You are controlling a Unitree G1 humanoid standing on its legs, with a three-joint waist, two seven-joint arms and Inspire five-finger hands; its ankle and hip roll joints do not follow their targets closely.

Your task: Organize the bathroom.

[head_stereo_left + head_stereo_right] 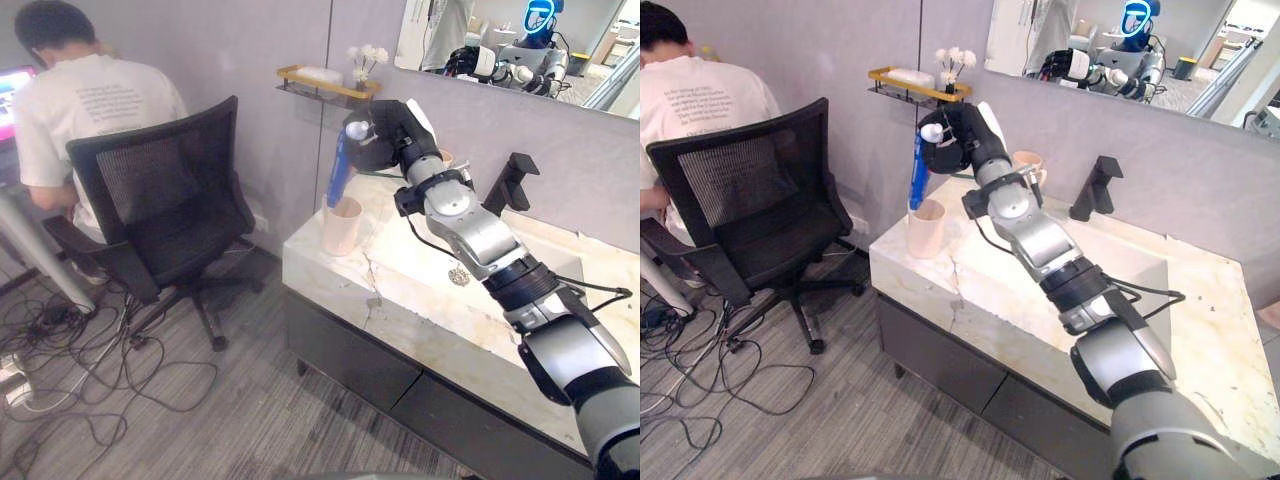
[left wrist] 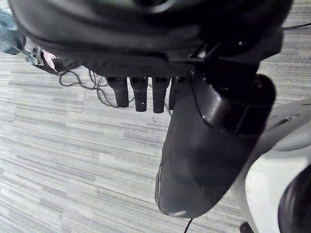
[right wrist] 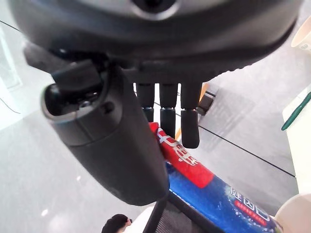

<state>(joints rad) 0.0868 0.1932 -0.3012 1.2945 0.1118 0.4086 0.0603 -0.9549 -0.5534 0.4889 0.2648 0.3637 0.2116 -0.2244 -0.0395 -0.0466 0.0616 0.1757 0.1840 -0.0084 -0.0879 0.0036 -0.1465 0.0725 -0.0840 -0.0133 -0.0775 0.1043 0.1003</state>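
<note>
My right hand is up over the far left corner of the marble counter, thumb and fingers closed around the upper end of a blue toothpaste tube — in the right wrist view the tube runs out from between thumb and fingers, its red band right at the grip. The tube hangs nearly upright, its long axis pointing straight down from my palm into the pale pink cup just below; its lower end looks to be at or just inside the cup's rim, though I cannot tell whether it touches the bottom. So the move ahead turns on a plain vertical line — hand above, cup beneath, tube between. A second cup stands behind my wrist near the black faucet, and a gold shelf sits on the wall above. My left hand hangs idle by the floor, fingers straight. A person sits behind an empty office chair, well apart.
</note>
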